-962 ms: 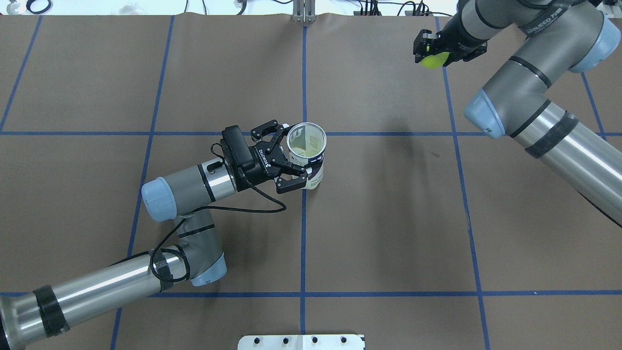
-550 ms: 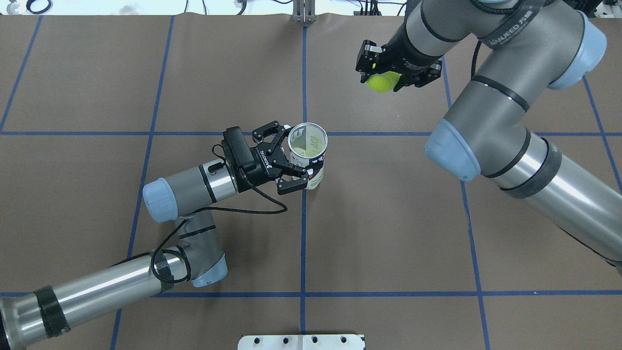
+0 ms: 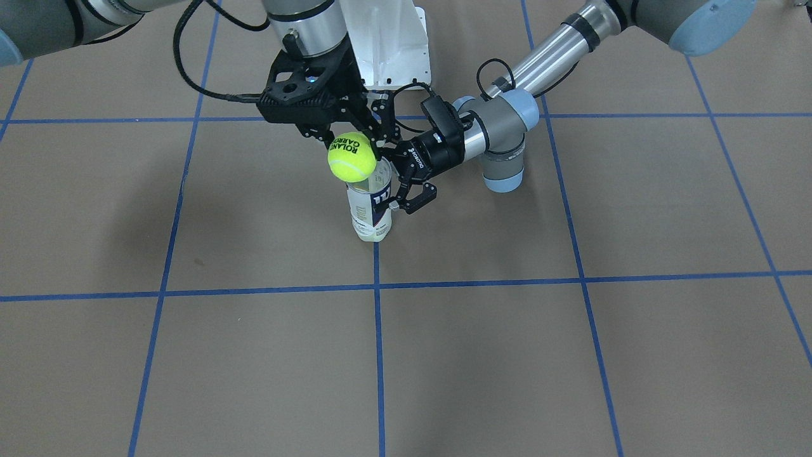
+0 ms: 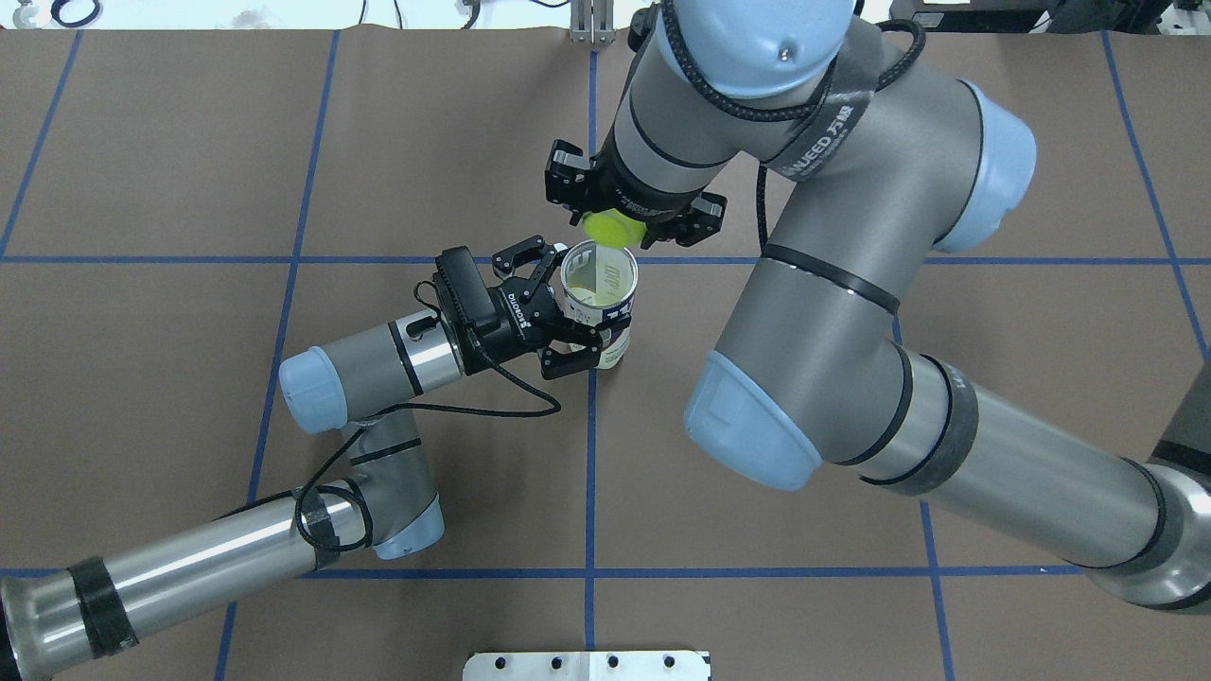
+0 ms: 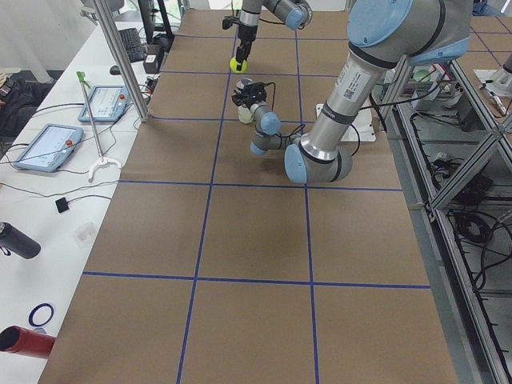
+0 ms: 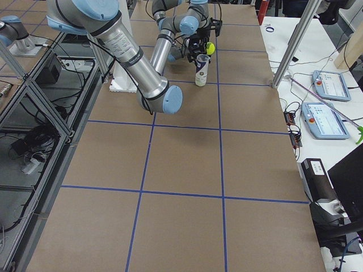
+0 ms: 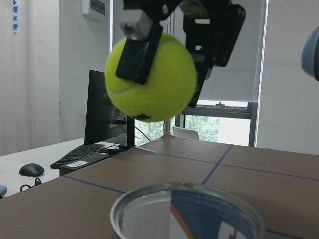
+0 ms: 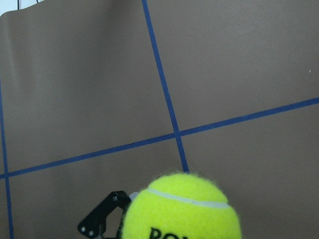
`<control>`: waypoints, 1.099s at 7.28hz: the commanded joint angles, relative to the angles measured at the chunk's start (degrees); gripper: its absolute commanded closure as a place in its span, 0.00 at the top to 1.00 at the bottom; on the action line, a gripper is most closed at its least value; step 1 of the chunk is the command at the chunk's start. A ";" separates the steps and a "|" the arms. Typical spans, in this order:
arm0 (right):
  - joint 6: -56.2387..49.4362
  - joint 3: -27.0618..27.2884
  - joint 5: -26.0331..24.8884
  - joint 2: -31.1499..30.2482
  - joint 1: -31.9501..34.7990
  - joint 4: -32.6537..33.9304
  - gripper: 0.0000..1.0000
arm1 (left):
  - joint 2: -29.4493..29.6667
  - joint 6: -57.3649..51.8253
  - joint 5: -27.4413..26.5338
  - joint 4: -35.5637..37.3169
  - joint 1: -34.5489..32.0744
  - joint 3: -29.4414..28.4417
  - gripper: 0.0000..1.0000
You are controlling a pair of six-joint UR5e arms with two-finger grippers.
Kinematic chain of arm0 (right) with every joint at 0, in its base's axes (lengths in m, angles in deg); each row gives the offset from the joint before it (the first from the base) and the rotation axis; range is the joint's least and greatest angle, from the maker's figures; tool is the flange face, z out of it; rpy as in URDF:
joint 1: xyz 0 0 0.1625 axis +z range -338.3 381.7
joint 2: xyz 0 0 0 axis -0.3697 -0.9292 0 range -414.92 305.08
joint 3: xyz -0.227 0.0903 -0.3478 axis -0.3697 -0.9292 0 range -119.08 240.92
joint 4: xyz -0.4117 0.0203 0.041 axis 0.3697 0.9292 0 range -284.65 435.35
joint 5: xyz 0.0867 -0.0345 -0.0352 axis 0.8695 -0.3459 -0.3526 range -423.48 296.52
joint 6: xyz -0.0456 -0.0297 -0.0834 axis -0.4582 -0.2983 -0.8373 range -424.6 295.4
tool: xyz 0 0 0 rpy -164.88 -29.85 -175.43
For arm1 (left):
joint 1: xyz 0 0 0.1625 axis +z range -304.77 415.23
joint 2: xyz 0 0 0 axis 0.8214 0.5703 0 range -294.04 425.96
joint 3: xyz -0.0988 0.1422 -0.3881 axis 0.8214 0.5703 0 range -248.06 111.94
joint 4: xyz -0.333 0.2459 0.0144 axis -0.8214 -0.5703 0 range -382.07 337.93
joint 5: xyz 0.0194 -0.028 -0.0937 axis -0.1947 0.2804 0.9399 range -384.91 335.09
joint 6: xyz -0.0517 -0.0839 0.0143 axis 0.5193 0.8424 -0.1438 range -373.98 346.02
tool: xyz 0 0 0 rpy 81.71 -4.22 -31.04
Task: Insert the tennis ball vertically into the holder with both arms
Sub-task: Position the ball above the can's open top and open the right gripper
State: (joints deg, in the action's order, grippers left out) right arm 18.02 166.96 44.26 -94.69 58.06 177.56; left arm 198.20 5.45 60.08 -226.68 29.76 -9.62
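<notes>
The holder (image 4: 598, 295), a clear can with a white and navy label, stands upright and open-topped near the table's middle. My left gripper (image 4: 573, 301) reaches in from the left with its fingers (image 3: 412, 200) open around the can's sides. My right gripper (image 4: 620, 219) points down and is shut on a yellow-green tennis ball (image 4: 612, 228). The ball (image 3: 352, 157) hangs just above the can's rim, slightly off its centre toward the far side. The left wrist view shows the ball (image 7: 152, 77) above and beyond the can's metal rim (image 7: 187, 206).
The brown table cover is marked with blue tape lines (image 4: 590, 454). The white pedestal base (image 3: 390, 44) stands at the robot's side of the table. In the overhead view my right arm's elbow (image 4: 757, 416) hangs over the table to the right of the can.
My right arm has swung left from the far right of the table, bringing the ball to just above the can. The left gripper and the can have not moved.
</notes>
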 commanded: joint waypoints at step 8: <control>-0.09 1.89 -3.24 1.02 -2.79 3.00 1.00 | 0.12 0.00 0.00 0.00 0.33 0.00 0.99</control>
State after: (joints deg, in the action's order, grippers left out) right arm 18.19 168.62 40.92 -93.63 55.23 180.52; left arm 198.32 5.45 60.08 -226.62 30.08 -9.62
